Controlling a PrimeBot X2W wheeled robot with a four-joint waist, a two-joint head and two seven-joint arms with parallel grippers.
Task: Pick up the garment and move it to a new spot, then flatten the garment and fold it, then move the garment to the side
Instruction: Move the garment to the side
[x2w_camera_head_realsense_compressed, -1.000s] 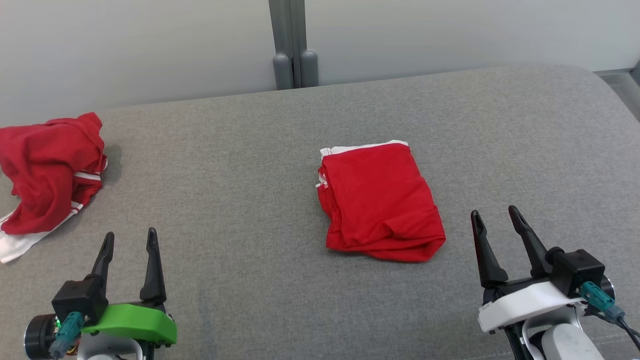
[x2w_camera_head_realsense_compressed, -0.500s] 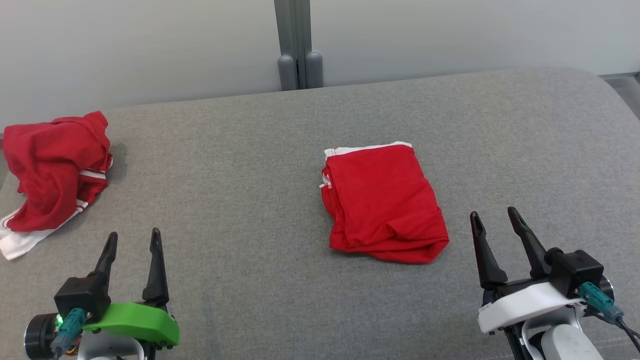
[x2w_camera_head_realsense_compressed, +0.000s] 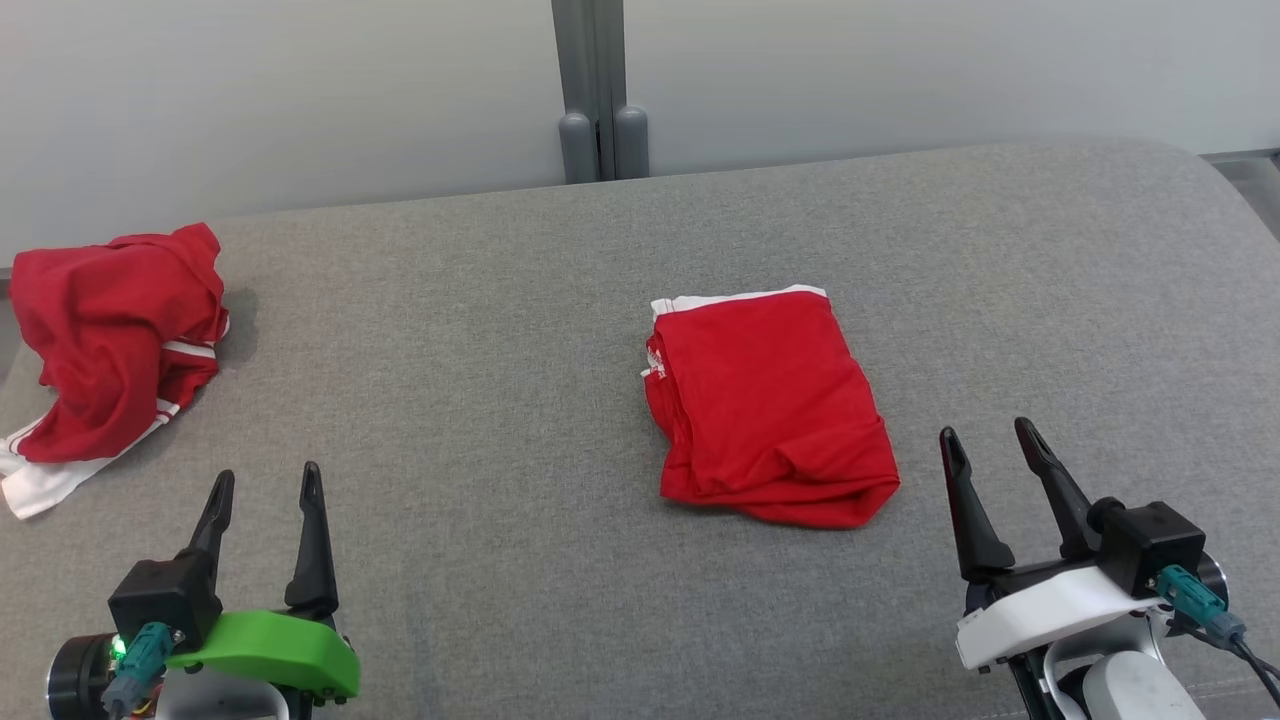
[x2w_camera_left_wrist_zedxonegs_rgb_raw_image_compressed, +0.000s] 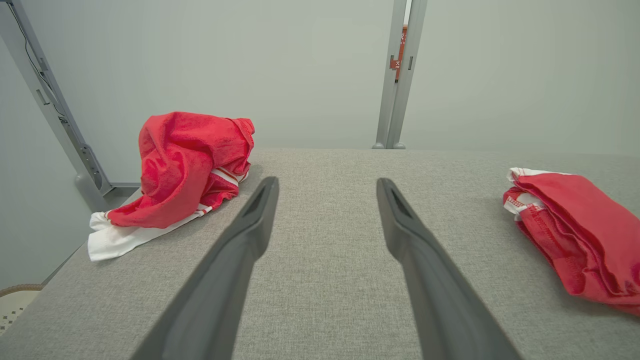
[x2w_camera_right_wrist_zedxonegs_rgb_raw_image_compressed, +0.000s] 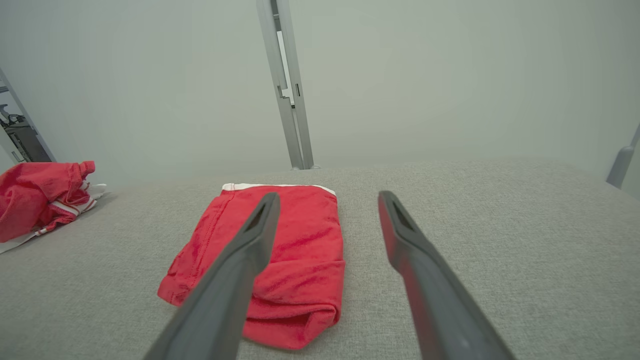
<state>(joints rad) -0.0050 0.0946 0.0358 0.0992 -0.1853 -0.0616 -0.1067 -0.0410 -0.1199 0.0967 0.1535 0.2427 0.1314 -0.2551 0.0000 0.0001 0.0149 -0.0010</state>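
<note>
A red garment (x2w_camera_head_realsense_compressed: 770, 410) with a white waistband lies folded in the middle of the grey padded surface (x2w_camera_head_realsense_compressed: 480, 330), also seen in the right wrist view (x2w_camera_right_wrist_zedxonegs_rgb_raw_image_compressed: 300, 250) and the left wrist view (x2w_camera_left_wrist_zedxonegs_rgb_raw_image_compressed: 580, 230). A second red garment (x2w_camera_head_realsense_compressed: 110, 340) with white stripes sits crumpled at the far left edge, and shows in the left wrist view (x2w_camera_left_wrist_zedxonegs_rgb_raw_image_compressed: 185, 165) too. My left gripper (x2w_camera_head_realsense_compressed: 268, 471) hovers open at the lower left, nearer than the crumpled heap. My right gripper (x2w_camera_head_realsense_compressed: 985, 428) is open just right of the folded garment. Both hold nothing.
A grey metal post (x2w_camera_head_realsense_compressed: 597, 90) stands against the pale wall behind the surface. The surface rounds off at its right end (x2w_camera_head_realsense_compressed: 1230, 200), and its left edge runs just beyond the crumpled heap.
The head view has shifted slightly, so the whole picture sits a little to the right and lower. Neither garment nor gripper has moved on its own.
</note>
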